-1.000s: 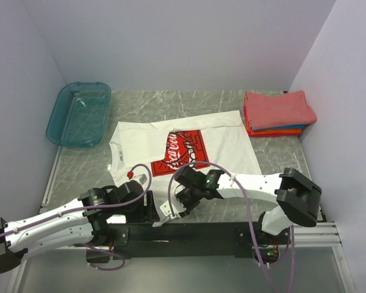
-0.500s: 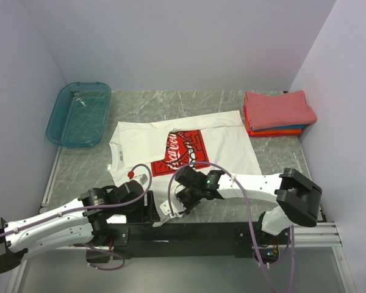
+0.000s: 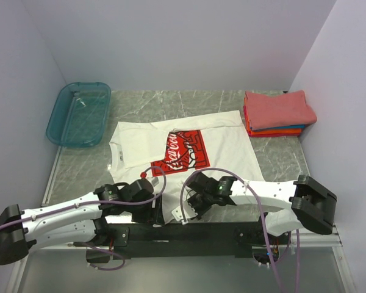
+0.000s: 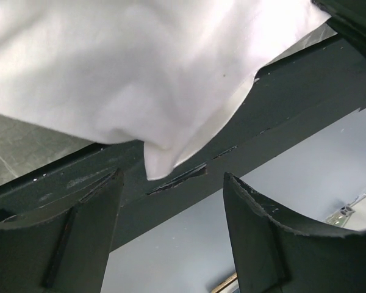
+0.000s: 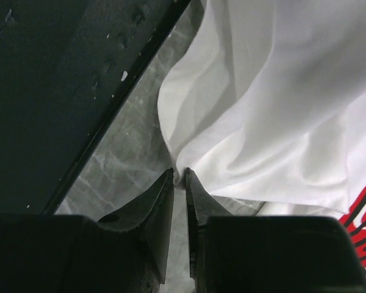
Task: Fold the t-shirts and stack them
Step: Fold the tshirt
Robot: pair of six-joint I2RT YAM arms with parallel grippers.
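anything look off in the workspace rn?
The white Coca-Cola tee lies skewed to the table edges, and one near corner hangs off the table over the black base rail. The right gripper pinches its rumpled hem; the left gripper is open, empty. The folded stack looks tidy.

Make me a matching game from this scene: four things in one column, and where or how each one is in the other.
Things:
1. teal plastic bin
2. stack of folded tees
3. left pincer
4. right pincer

Place or state:
A. pinched shut on the near hem of the white Coca-Cola tee
B. far left corner
C. open, nothing between its fingers
D. far right corner

Pairs: 1-B, 2-D, 3-C, 4-A
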